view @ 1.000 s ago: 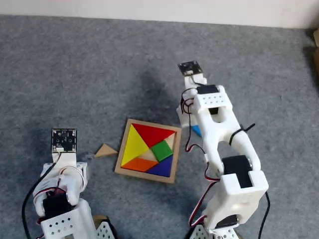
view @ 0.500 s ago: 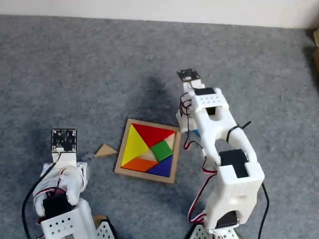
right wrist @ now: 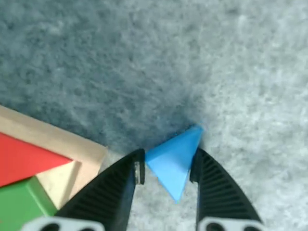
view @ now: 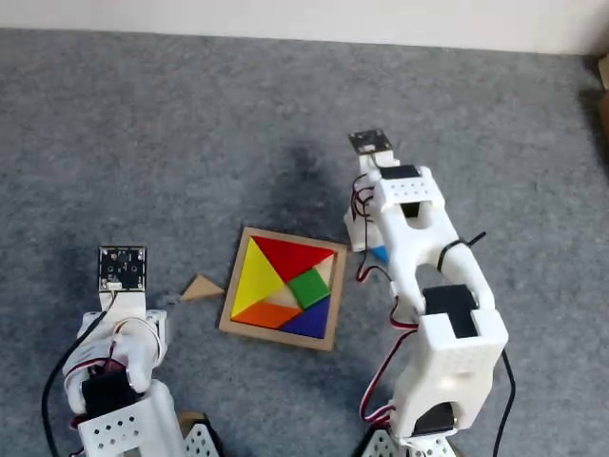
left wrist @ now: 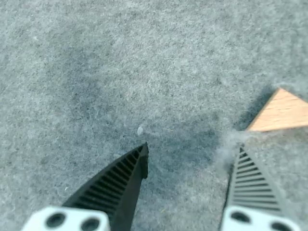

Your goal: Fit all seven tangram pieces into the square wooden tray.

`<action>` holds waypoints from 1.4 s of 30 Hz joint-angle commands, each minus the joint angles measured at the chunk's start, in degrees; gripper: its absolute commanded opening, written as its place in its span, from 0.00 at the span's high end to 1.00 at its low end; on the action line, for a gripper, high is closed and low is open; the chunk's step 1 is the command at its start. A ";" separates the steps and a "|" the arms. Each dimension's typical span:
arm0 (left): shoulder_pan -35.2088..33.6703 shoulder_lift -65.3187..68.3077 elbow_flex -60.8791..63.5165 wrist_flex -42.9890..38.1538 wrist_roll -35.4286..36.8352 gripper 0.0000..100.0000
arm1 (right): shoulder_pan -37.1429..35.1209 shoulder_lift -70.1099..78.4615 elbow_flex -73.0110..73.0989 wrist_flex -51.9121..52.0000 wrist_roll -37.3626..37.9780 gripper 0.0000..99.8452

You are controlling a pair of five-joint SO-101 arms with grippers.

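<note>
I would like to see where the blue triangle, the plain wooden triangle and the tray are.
blue triangle (right wrist: 174,161), right wrist view, middle of its face.
wooden triangle (left wrist: 281,111), left wrist view, middle of its face.
tray (right wrist: 48,134), right wrist view, its wooden rim.

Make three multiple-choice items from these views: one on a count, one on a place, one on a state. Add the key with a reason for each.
1. How many coloured pieces lie in the tray?
A. Three
B. Seven
C. Five

2. Where is the blue triangle?
A. Between the fingers of the right gripper, outside the tray
B. Inside the tray
C. Stacked on another piece

3. What state is the left gripper in?
A. Shut on a piece
B. Open, nothing between its fingers
C. Shut and empty

Key:
1. C: the high view shows five colours in the tray.
2. A: the right wrist view shows a finger on each side of it, past the tray's corner.
3. B: the left wrist view shows bare carpet between the spread fingers.
</note>
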 commanded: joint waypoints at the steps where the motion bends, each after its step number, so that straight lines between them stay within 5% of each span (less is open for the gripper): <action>1: -0.75 0.04 -1.01 -0.09 -0.44 0.73 | 0.31 -4.00 -4.09 3.47 -0.09 0.86; 19: -0.75 0.04 -1.01 -0.18 -0.44 0.73 | -13.41 -29.41 12.26 5.93 -0.53 0.86; 25: -0.75 0.04 -1.01 -0.18 -0.44 0.73 | -17.54 -28.35 13.58 3.12 -0.79 0.86; 42: -0.84 0.04 -1.01 -0.09 -0.44 0.73 | -18.59 -18.77 13.58 -2.24 -16.53 0.86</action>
